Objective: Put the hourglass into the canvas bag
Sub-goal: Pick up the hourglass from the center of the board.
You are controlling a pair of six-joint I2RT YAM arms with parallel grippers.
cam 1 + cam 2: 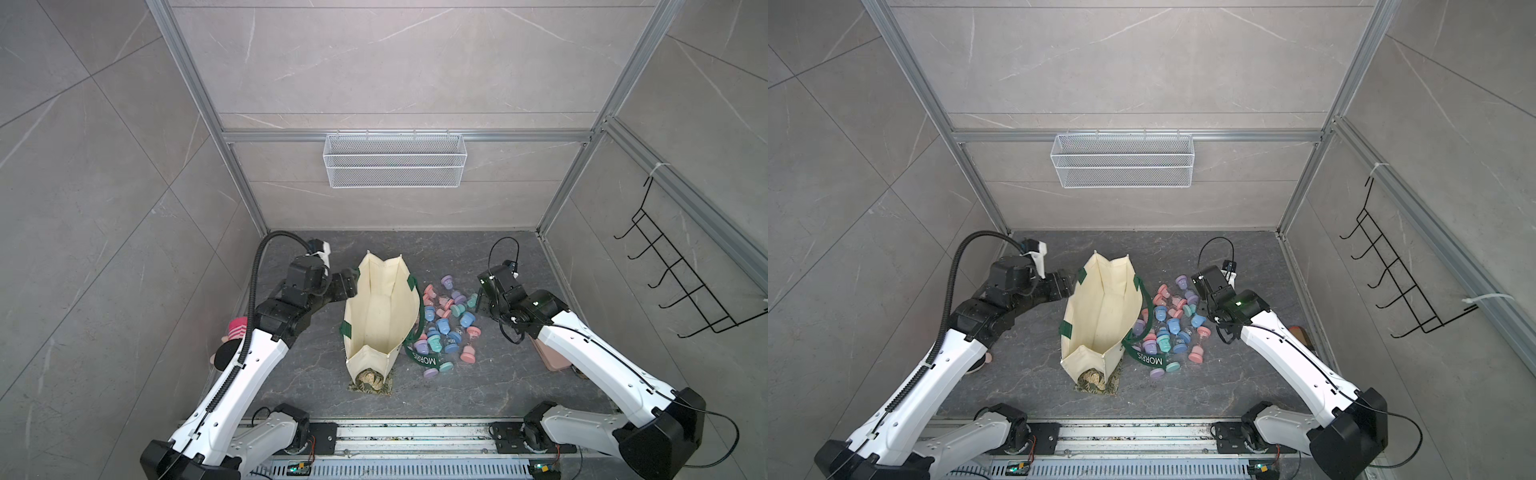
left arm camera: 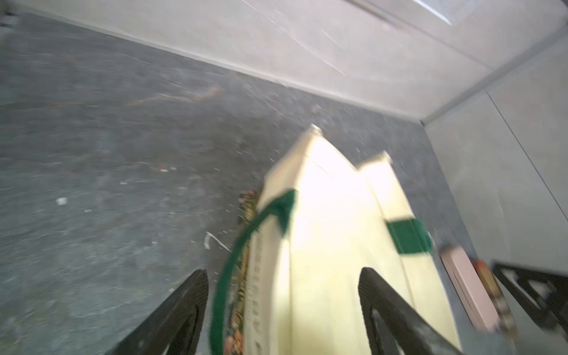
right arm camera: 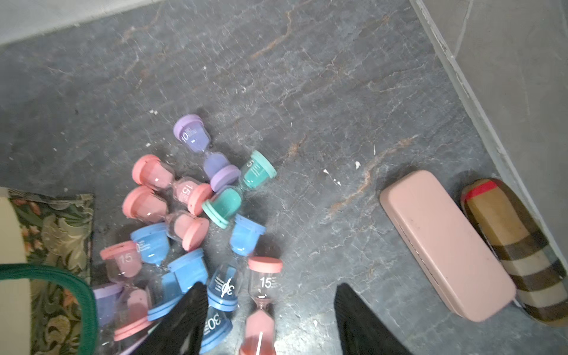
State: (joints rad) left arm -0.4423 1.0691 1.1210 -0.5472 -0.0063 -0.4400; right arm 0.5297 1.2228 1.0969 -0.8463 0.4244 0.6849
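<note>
In both top views the canvas bag (image 1: 380, 307) (image 1: 1100, 307) stands open on the dark table (image 1: 498, 386), between my left fingers (image 1: 348, 284) and my right fingers (image 1: 480, 301). My left fingers are at its rim. My right fingers hang over the outer edge of a heap of hourglasses (image 1: 446, 324), which fills the table between them and the bag. A dark green handle (image 1: 424, 357) with white MORRIS lettering drapes out of the bag onto that heap. A patterned cloth (image 1: 370, 382) pokes out from under the bag's end nearest my base. A pink case (image 1: 550, 353) lies under my right arm. A wire basket (image 1: 395, 160) hangs on the back wall, well beyond both sets of fingers, and a black hook rack (image 1: 681, 270) is on the side wall.

The left wrist view is blurred. My left fingers stand apart and clamp nothing. The bag's cream wall and a green handle loop (image 2: 233, 261) run up between them; I cannot tell whether either finger touches the canvas.

In the right wrist view my right fingers also stand apart and hold nothing. A pink hourglass (image 3: 264, 295) marked 15 sits between them, and a blue hourglass (image 3: 224, 292) marked 30 is just beside one finger. Beyond these the heap is pink, blue, purple and teal: clear bulbs, coloured caps and sand, white numbers. On the other side of my fingers, well apart from the heap, the pink case touches a checked case (image 3: 519, 252) by the wall.
</note>
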